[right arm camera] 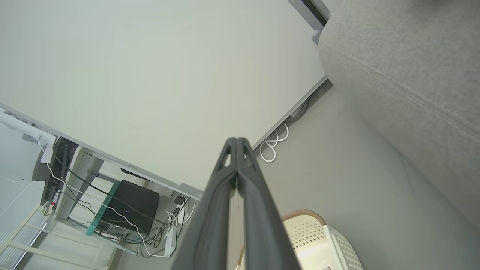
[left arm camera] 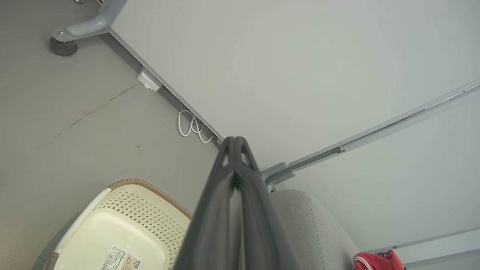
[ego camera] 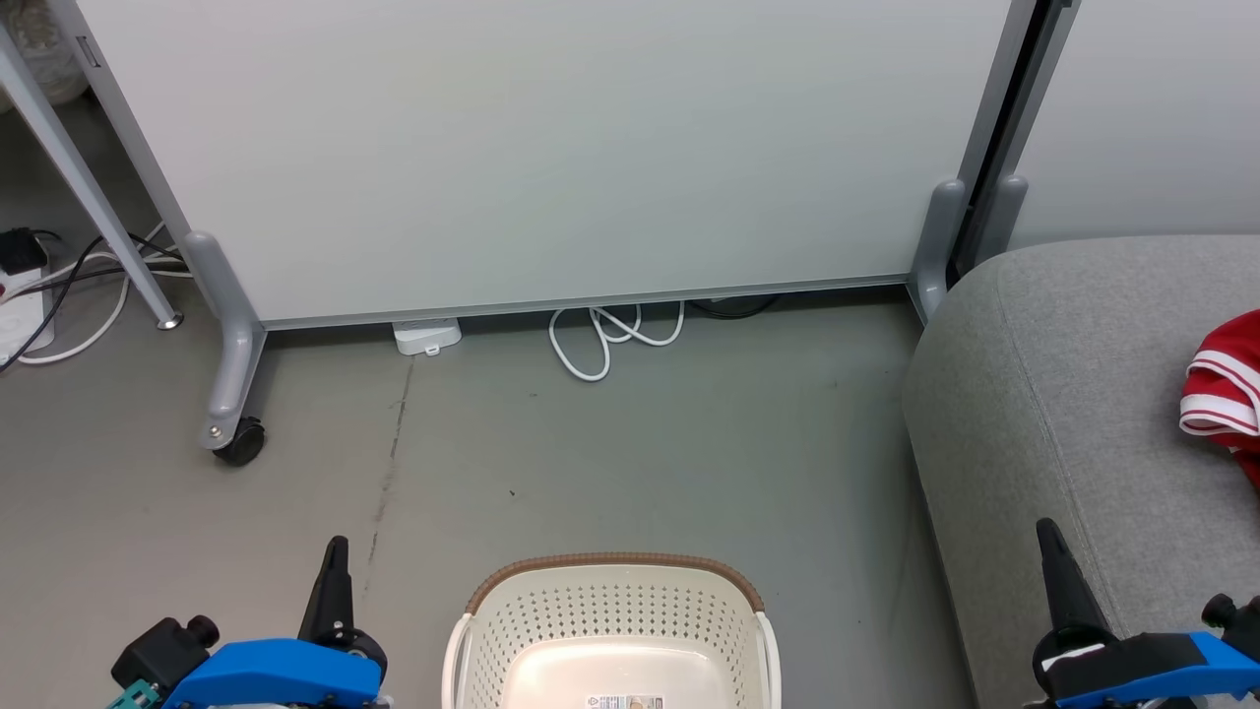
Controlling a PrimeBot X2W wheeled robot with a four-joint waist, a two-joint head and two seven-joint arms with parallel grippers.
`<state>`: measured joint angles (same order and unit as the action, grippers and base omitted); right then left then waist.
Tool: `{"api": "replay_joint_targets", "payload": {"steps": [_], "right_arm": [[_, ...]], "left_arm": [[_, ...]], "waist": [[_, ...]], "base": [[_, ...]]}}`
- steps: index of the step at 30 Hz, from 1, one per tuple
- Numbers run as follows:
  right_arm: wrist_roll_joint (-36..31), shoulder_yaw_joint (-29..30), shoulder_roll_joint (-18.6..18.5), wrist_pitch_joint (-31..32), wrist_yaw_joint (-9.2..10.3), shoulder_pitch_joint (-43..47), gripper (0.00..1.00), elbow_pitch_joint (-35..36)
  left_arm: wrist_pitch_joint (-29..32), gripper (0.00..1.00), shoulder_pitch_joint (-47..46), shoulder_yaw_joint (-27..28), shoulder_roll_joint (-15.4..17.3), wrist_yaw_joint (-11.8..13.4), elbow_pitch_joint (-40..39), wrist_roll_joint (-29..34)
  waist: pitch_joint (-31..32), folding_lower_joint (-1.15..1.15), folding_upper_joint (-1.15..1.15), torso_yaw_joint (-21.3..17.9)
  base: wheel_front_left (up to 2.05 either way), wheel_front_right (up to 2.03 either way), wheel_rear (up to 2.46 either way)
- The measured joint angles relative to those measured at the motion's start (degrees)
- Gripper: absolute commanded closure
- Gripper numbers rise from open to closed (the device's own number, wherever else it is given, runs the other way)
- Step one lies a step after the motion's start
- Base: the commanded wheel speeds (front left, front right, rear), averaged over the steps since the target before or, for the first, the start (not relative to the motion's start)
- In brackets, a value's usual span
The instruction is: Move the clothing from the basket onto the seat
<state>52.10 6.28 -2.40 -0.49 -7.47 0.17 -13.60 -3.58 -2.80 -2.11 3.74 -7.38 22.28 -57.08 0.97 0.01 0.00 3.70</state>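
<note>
The cream perforated plastic basket [ego camera: 610,606] showed its bare bottom. A red striped jersey [ego camera: 1226,389] lay on the grey fabric seat [ego camera: 1063,394], beyond the right end effector [ego camera: 1046,537], pressed together like the left end effector [ego camera: 338,551].

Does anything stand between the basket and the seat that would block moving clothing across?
Nothing visible does: just floor lies between the basket and the seat. Red clothing already lies on the seat, and the basket's visible part holds none.

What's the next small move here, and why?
Probably tilt the head down to see the rest of the basket: its visible floor is bare, red clothing lies on the seat, and the left gripper and right gripper are shut, empty.
</note>
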Motion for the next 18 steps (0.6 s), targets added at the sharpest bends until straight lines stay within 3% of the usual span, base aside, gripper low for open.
{"api": "replay_joint_targets", "payload": {"steps": [18], "right_arm": [[12.2, 0.08, -0.05, 2.08, 0.01, -2.05, 1.0, -0.12]], "left_arm": [[3.08, 1.0, -0.96, 2.83, -0.27, 0.0, -2.49, -10.81]], "waist": [[-0.28, 0.0, 0.0, -0.9]], "base": [[0.0, 0.0, 0.0]]}}
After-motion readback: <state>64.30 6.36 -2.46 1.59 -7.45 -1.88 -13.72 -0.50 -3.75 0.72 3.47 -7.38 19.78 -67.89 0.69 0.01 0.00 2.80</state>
